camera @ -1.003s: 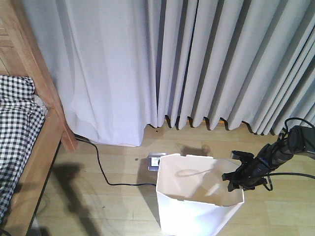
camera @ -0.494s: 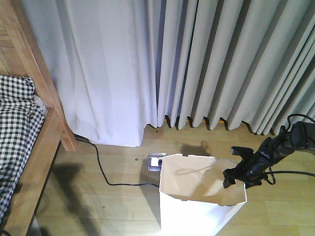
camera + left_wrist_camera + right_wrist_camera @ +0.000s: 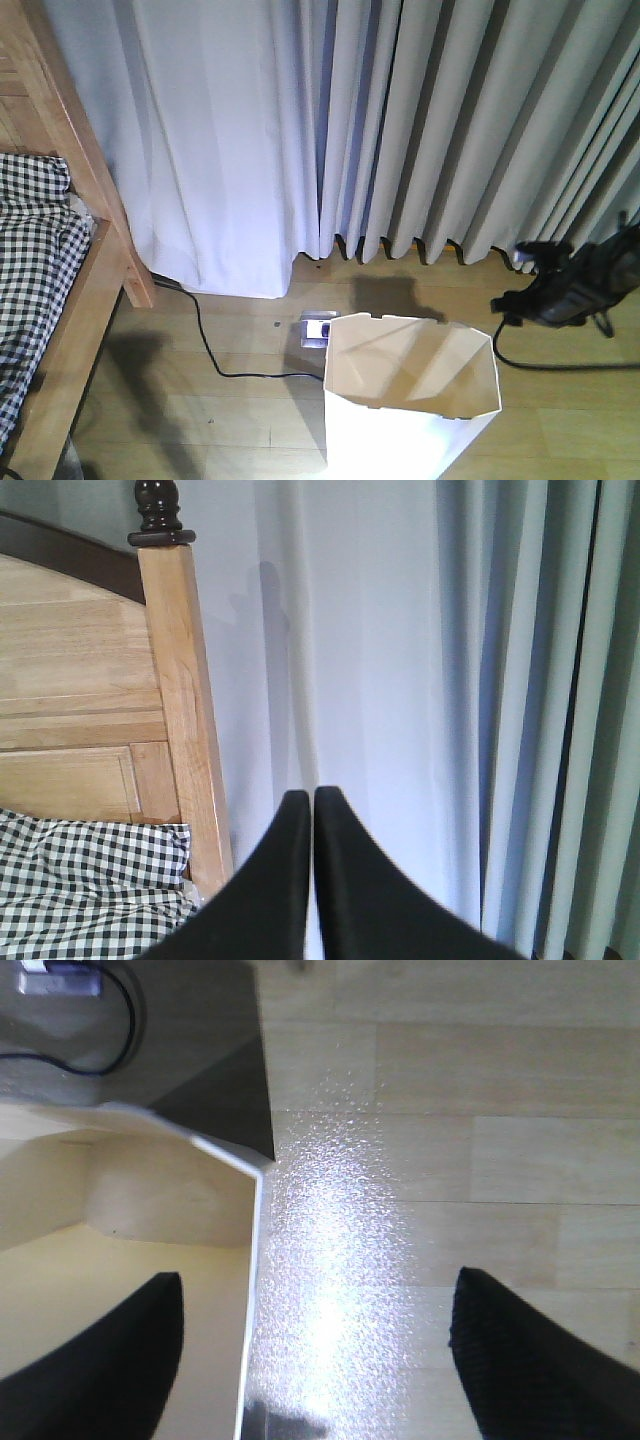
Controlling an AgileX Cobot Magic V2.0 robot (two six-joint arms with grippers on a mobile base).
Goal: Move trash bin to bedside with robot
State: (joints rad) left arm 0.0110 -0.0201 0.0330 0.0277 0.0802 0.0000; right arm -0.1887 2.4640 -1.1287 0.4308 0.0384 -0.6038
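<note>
Front view, L to R: the bedside [image 3: 95, 270] takes the left edge. It has a light wood frame w/ a slanting post, and black-and-white checked bedding [image 3: 30, 250] lies inside the rail. Right of the post a pale white curtain [image 3: 215, 150] hangs to the floor, then grey pleated curtains [image 3: 460, 120] run on to the right edge. A black cable [image 3: 208, 350] snakes over the wood floor [image 3: 180, 420] from under the white curtain toward a small grey box [image 3: 318, 328].

The trash bin [image 3: 385, 445] stands upright on the floor at bottom centre-right, just in front of that box. White outside, cream inside, angular rim, nothing seen in it. It is well apart from the bed frame, w/ bare floor btwn them.

Right of the bin and clear of its rim, the robot arm [image 3: 565, 288] shows as a dark, motion-blurred shape w/ a cable looping below it.

Left wrist view: the left gripper [image 3: 311, 810] has its black fingers pressed together, tips touching, nothing btwn them. It points at the white curtain, w/ the wooden bedpost [image 3: 185, 710] and checked bedding at left.

Right wrist view: the right gripper [image 3: 320, 1350] looks straight down, fingers spread wide, pinching nothing. The bin's corner rim [image 3: 255, 1165] sits btwn the two fingers. The left finger [image 3: 110, 1360] shows over the cream interior, the right one over glare-lit floor. Neither finger touches the rim.
</note>
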